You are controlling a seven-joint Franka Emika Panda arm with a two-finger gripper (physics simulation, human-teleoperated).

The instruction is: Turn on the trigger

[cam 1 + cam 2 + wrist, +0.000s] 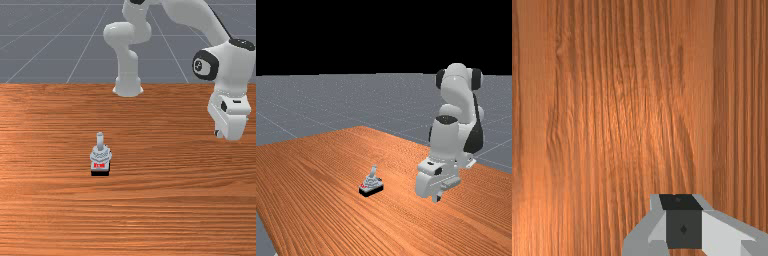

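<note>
On the surface (50, 210): a small grey joystick (100, 156), the one landmark for everything below.
Stick (100, 141): rising from the top of the joystick; the far view has it leaning slightly toward that view's right.
Collar (101, 154): grey and ridged, around the foot of the stick.
Base (100, 173): black, at the bottom of the joystick, resting on the wood.
Marking (99, 165): red, on the side of the joystick that faces the front view's camera.
Hand (232, 121): white, raised above the wood, well apart from the joystick, toward the front view's right; toward the far view's right of it as well.
Fingers (437, 198): well apart from the joystick; whether they are open or closed, I cannot tell.
Arm (232, 67): white and grey with black joint covers, bending down to the hand on that same side of the joystick.
Arm's foot (128, 82): beyond the joystick as the front view looks, slightly toward that view's right.
Wood: orange-brown, streaked with darker grain, around the joystick and beneath the hand.
</note>
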